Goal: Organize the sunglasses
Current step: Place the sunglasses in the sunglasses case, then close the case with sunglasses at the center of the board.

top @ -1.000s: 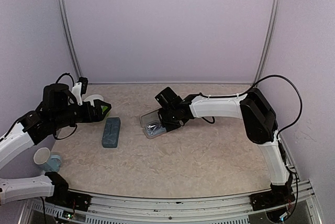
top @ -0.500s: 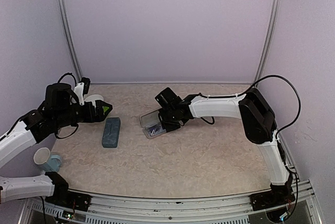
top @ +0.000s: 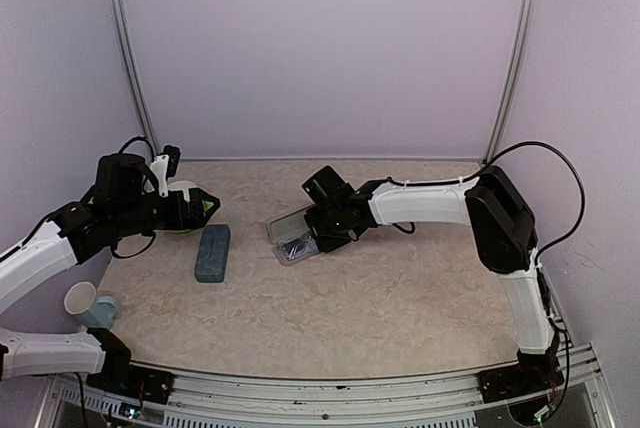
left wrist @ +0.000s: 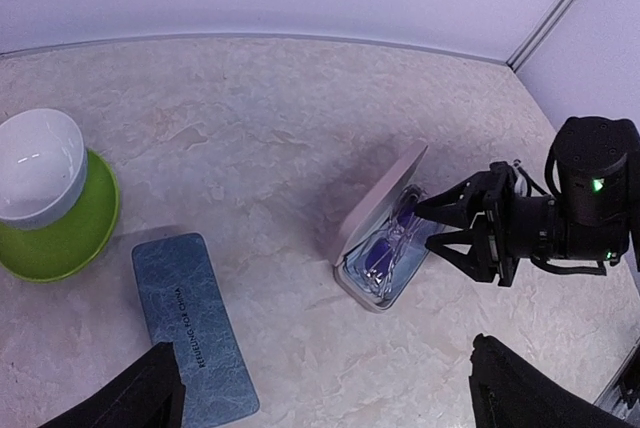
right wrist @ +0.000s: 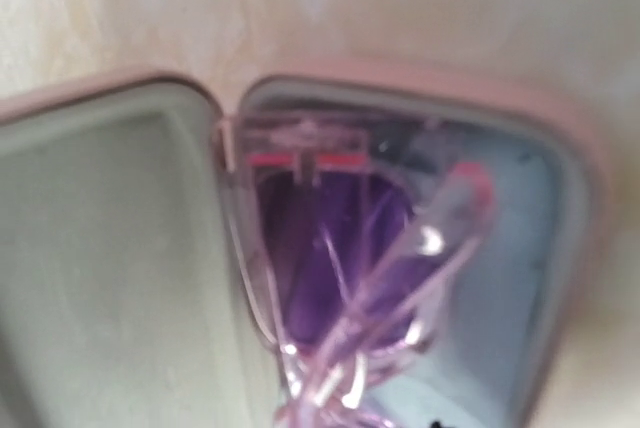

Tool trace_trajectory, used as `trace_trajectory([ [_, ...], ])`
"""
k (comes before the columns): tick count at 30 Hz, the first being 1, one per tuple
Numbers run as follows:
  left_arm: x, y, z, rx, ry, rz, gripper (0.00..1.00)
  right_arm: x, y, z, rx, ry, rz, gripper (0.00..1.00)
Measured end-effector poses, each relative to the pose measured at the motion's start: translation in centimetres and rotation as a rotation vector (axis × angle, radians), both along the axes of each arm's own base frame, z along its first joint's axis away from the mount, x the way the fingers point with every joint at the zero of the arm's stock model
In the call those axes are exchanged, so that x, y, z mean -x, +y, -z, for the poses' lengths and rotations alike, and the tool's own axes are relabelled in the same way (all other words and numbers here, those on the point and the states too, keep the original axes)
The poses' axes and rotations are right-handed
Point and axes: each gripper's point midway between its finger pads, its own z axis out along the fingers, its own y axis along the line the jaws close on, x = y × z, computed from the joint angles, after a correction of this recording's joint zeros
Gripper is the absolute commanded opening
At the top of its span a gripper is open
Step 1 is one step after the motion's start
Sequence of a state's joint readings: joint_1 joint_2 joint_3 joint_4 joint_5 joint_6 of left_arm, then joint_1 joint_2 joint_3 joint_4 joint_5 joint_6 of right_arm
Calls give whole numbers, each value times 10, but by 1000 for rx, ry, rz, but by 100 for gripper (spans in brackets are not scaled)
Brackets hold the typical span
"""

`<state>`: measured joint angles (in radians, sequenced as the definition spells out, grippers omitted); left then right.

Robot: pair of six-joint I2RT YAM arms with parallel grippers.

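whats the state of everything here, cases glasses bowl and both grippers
pink case: open, lid raised
sunglasses: folded, lying inside the pink case
blue-grey case: closed, lying flat
white bowl: upright, empty, on the green plate
right gripper: open at the pink case, holding nothing
left gripper: wide open, empty

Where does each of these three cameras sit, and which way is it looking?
Top external: high behind the arms, looking down on the table; both arms, left gripper and right gripper show.
Left wrist: on the left arm, looking across at the open pink case; its own fingers edge the bottom, the right gripper beyond.
Right wrist: close above that case, looking in at the sunglasses; its fingers hardly show.
Shared: all three see case and sunglasses.
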<state>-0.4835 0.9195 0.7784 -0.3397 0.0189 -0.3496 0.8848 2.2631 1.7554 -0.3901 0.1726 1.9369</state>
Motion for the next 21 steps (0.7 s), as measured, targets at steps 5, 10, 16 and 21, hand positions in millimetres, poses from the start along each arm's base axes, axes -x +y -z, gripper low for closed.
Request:
trace_trajectory([
  [5, -19, -6, 5, -29, 35, 8, 95, 9, -20, -19, 35, -47, -57, 48],
  [10, -49, -17, 13, -63, 71, 19, 92, 28, -50, -39, 60, -98, -104, 32],
  [16, -99, -25, 40, -109, 146, 3, 86, 60, -77, -5, 74, -71, -160, 6],
  [21, -140, -35, 64, -143, 194, -1, 81, 70, -71, 26, 66, -38, -236, 0],
])
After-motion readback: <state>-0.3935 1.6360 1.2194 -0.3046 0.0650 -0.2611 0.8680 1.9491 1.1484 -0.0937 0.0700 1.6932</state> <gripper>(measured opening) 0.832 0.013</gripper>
